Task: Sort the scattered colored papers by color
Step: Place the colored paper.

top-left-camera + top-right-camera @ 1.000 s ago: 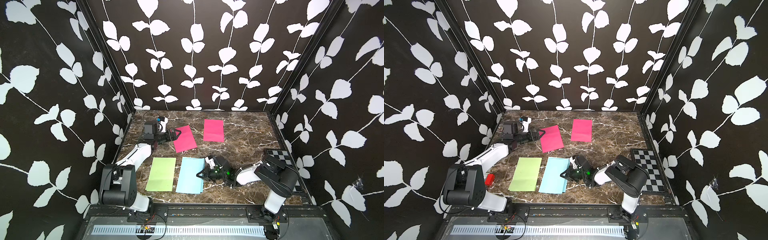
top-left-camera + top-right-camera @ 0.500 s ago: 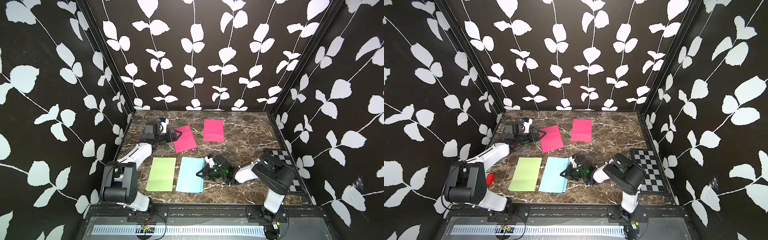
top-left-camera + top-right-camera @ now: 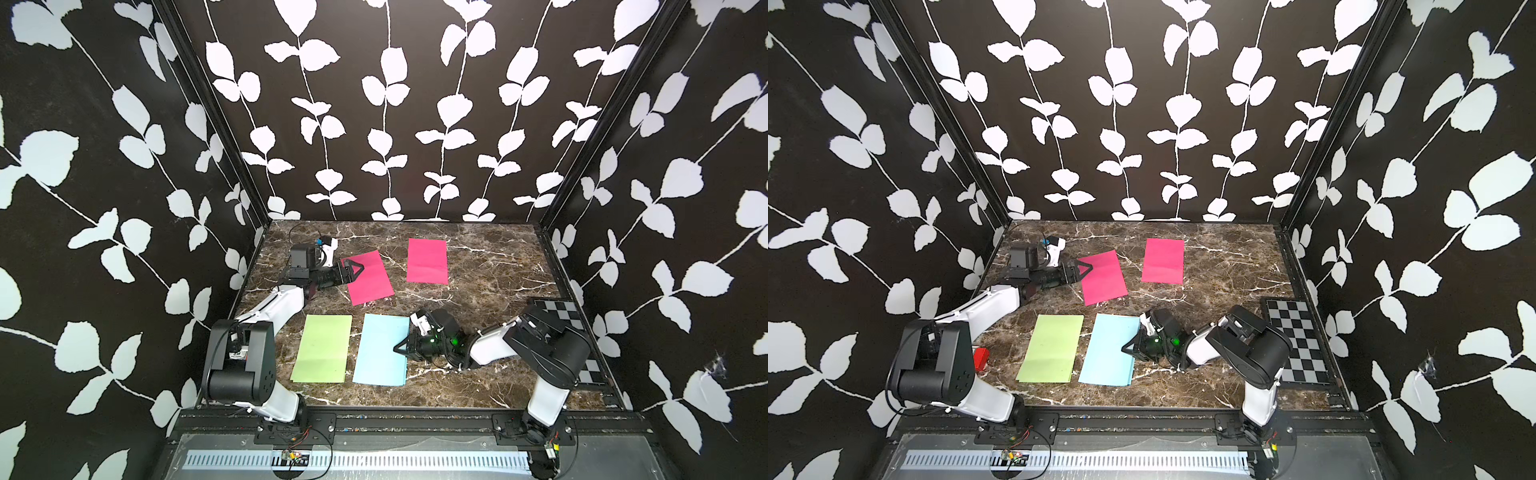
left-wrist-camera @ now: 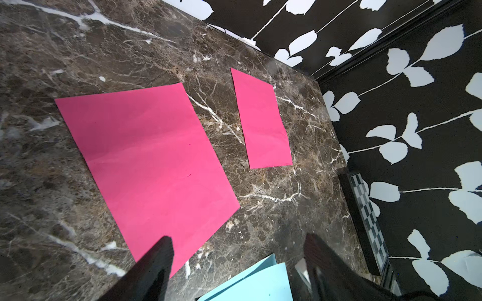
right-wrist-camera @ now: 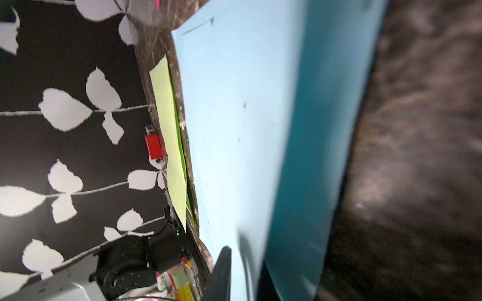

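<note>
**A:** How far has the sorting got?

**B:** Green and blue look done. The light green sheets (image 3: 322,348) lie stacked near the front edge. The pale blue sheets (image 3: 380,351) are stacked just beside them, not touching. A second layer shows under each pile. Pink isn't gathered. The skewed magenta sheet (image 3: 370,277) and the straight magenta sheet (image 3: 427,261) lie apart, farther back on the marble tabletop (image 3: 490,266).

**A:** And the claws?

**B:** The left gripper (image 3: 355,269) is spread wide with nothing in it, at the skewed sheet's corner. The right gripper (image 3: 400,347) sits at the blue pile's edge, where the paper curls up beside one finger. I can't tell whether it pinches the paper.

**A:** What's left, then?

**B:** I'd say only bringing the two pinks together.

**A:** Any writing?

**B:** None legible. The papers are blank, the checkerboard panel (image 3: 1298,340) is pattern only, and the red block (image 3: 981,359) shows no label I can read.
</note>
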Robot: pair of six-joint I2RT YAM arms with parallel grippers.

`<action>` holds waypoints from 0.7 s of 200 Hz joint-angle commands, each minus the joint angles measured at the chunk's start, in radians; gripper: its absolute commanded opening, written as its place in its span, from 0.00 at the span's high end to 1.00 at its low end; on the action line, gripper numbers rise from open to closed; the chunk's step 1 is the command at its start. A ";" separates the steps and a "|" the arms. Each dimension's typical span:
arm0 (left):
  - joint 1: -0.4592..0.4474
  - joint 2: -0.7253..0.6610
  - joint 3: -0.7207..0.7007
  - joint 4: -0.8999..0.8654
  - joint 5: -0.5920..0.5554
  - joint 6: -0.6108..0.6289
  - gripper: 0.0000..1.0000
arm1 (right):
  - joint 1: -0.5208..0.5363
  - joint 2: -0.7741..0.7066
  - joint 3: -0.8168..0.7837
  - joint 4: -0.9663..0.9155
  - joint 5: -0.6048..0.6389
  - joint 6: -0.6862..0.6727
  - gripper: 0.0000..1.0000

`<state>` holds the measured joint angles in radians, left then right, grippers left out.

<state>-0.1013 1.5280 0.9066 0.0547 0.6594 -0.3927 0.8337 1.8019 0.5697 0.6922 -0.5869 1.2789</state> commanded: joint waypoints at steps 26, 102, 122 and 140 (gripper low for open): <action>0.006 0.007 -0.020 0.037 0.041 -0.005 0.20 | -0.023 -0.056 0.034 -0.085 0.003 -0.032 0.67; 0.006 -0.001 -0.030 0.040 0.047 0.002 0.20 | -0.031 -0.128 0.077 -0.209 -0.001 -0.072 0.58; 0.006 0.001 -0.032 0.051 0.050 -0.005 0.20 | -0.033 -0.162 0.106 -0.277 0.004 -0.099 0.56; 0.006 -0.002 -0.035 0.060 0.055 -0.011 0.20 | -0.033 -0.190 0.126 -0.340 0.010 -0.118 0.55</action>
<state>-0.1009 1.5372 0.8925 0.0822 0.6956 -0.4000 0.8070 1.6600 0.6388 0.4393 -0.5858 1.1965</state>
